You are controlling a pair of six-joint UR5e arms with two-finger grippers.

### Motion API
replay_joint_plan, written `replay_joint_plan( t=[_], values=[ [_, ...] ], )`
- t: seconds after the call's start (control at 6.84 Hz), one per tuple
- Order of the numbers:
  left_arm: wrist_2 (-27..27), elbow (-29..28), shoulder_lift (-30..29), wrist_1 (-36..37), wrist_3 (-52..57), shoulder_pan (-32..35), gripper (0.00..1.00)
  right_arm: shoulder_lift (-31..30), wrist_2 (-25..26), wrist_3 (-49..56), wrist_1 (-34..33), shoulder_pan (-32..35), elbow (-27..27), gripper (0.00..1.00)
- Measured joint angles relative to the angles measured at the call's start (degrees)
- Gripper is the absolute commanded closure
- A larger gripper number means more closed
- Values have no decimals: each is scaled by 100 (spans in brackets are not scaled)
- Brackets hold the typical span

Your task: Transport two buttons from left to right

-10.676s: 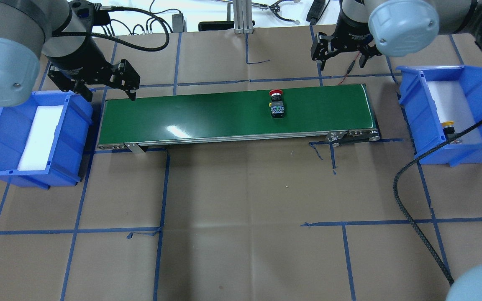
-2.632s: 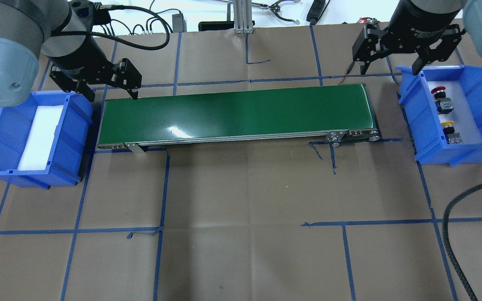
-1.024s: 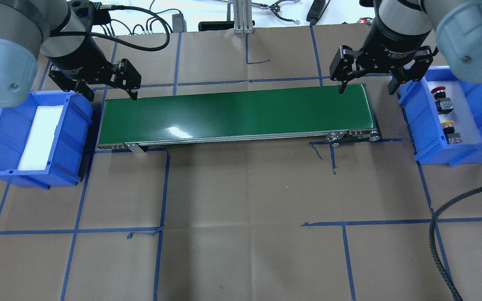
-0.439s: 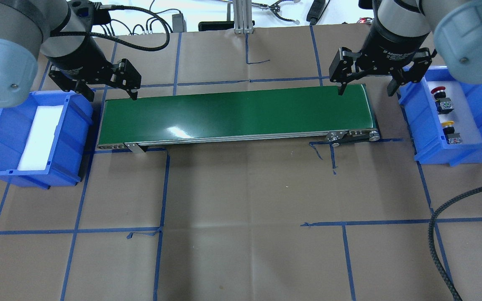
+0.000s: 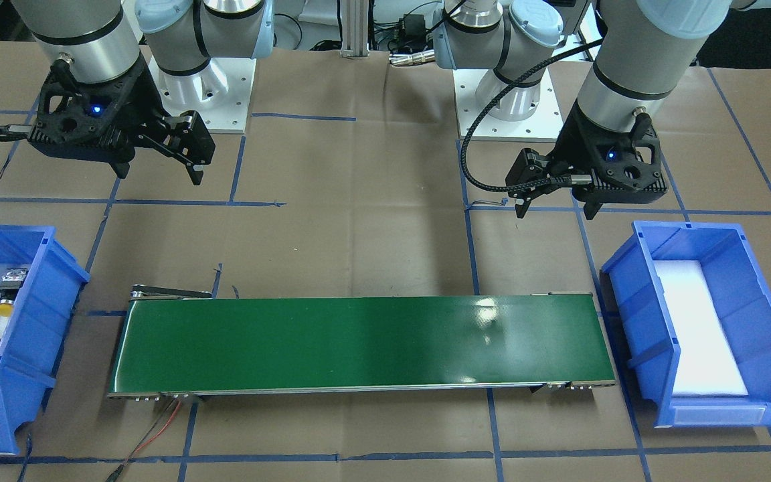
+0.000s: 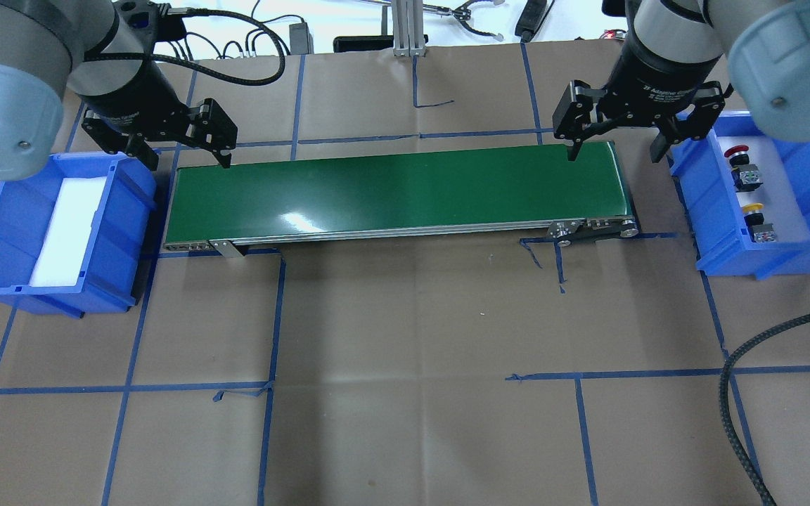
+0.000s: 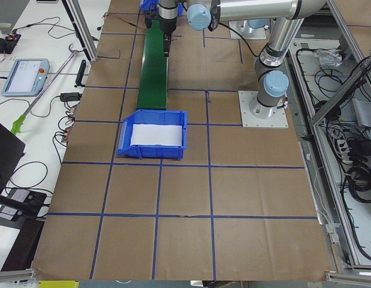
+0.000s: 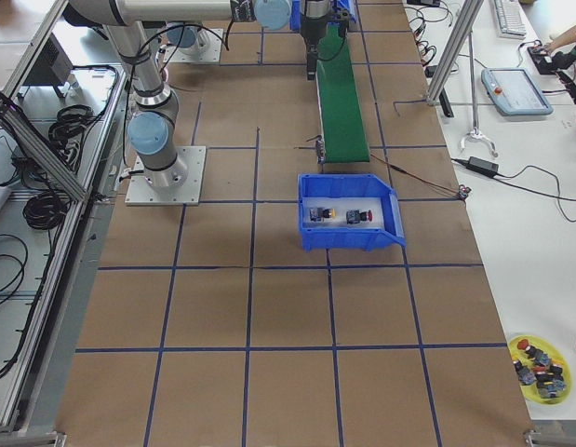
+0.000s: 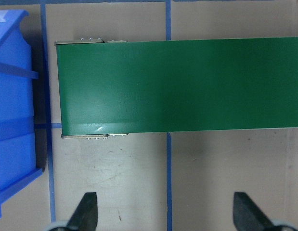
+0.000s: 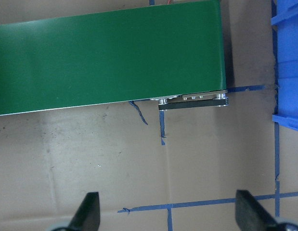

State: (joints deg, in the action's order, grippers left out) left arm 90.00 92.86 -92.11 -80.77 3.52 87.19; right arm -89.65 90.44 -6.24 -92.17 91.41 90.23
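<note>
The right gripper [image 6: 614,153] hangs with its jaws spread wide, holding nothing, raised near the right end of the long green conveyor belt [image 6: 398,190]; the red-capped push-button switch [image 6: 742,165] and the yellow-capped push-button switch [image 6: 756,221] lie in the blue plastic bin on the right [image 6: 749,261].
Both arms point their black 2-finger claws straight down. The left gripper [image 6: 188,163], equally spread and holding nothing, hangs near the belt's left end, beside the blue plastic bin on the left [image 6: 120,211] with its white foam pad [image 6: 67,225]. Each wrist view places its claw over the paper on the robot's side of the belt. The 2 switches lie on their sides, apart, on the right bin's white liner. Brown paper [image 6: 412,337] crossed by blue tape lines [image 6: 271,316] stretches wide between belt and robot; a black braided cable [image 6: 735,393] curls over its near right corner.
</note>
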Motion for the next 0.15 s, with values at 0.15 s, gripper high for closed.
replay_joint_plan(
  t=[0.15],
  values=[
    [0,-2,0,0,0,0,0,0,0,0,-9,0,17,0]
  ],
)
